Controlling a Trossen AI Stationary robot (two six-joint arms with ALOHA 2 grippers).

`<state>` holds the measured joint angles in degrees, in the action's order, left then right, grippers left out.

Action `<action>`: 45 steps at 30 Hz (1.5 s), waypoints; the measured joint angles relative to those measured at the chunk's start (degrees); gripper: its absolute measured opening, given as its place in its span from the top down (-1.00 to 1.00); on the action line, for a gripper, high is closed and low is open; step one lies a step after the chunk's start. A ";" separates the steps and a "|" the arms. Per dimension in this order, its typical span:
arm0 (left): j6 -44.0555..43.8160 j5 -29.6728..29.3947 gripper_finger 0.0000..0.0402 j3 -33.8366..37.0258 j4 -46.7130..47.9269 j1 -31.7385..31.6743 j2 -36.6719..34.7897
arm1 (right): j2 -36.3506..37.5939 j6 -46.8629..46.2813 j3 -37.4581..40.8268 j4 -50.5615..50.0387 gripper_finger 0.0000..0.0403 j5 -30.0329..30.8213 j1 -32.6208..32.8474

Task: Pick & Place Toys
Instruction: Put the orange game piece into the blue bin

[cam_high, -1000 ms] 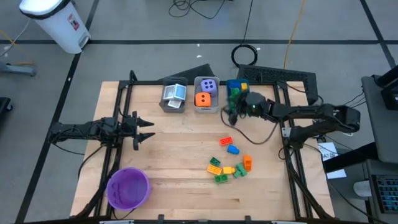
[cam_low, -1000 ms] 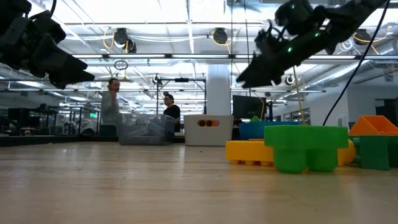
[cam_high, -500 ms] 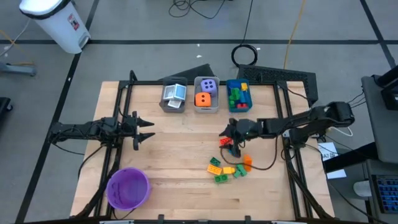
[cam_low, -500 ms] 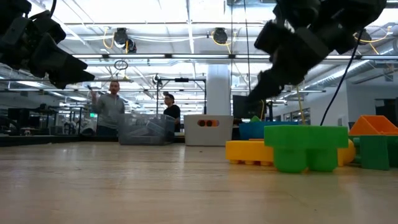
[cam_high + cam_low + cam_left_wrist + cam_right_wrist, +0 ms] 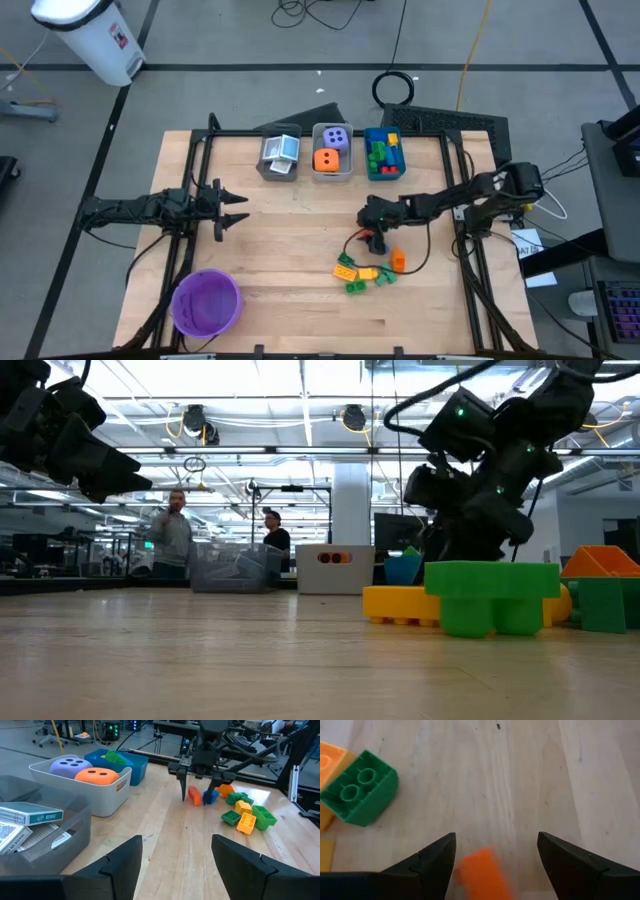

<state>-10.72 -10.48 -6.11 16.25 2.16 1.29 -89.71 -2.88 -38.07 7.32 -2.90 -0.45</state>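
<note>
A: Take the white bin with the dice (image 5: 332, 153) as the landmark and go left to right. What comes first?

B: Well off to its left and nearer the front, the left gripper (image 5: 236, 209) hangs over bare wooden table (image 5: 290, 290), fingers spread apart with nothing between them. Nearer the front edge still sits the round purple bowl (image 5: 206, 302).

A: And right beside the landmark?

B: Just to its left is the grey bin (image 5: 279, 155) with the white-and-teal cards (image 5: 27, 815) inside. In the landmark bin itself lie the purple die (image 5: 339, 137) and the orange die (image 5: 326, 159), touching each other. Just to its right is the blue bin (image 5: 384, 153), already holding several bricks, green ones and a yellow one among them.

A: Where is the right arm?

B: The right gripper (image 5: 198, 795) points down at the table, in front of the blue bin. Its fingers are parted and grip nothing. In the left wrist view their tips reach down to a red-orange brick (image 5: 194, 797) and a blue brick (image 5: 210, 796); the right wrist view shows an orange shape low between the fingers, blurred.

A: The remaining toys?

B: A loose cluster of bricks (image 5: 367, 271) lies on the wood in front of that gripper, farther from the bins: yellow, green and orange pieces, some touching. The low view shows a green brick (image 5: 491, 596) close up, with a yellow brick (image 5: 400, 603) beside it.
</note>
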 joint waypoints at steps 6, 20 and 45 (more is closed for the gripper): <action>0.00 0.00 -0.23 0.00 0.00 -0.01 -0.02 | -0.13 1.05 0.01 0.11 -0.36 0.03 -0.93; 0.00 0.00 -0.22 -0.01 -0.01 -0.01 0.00 | 7.49 -1.62 0.05 -11.48 -0.36 1.14 -0.98; 0.00 0.00 -0.22 -0.02 -0.02 0.00 -0.02 | 6.68 -6.75 0.05 -20.23 -0.08 1.47 0.18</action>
<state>-10.72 -10.48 -6.13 16.23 2.16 1.28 -83.02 -9.63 -38.02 -12.91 -1.43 -0.27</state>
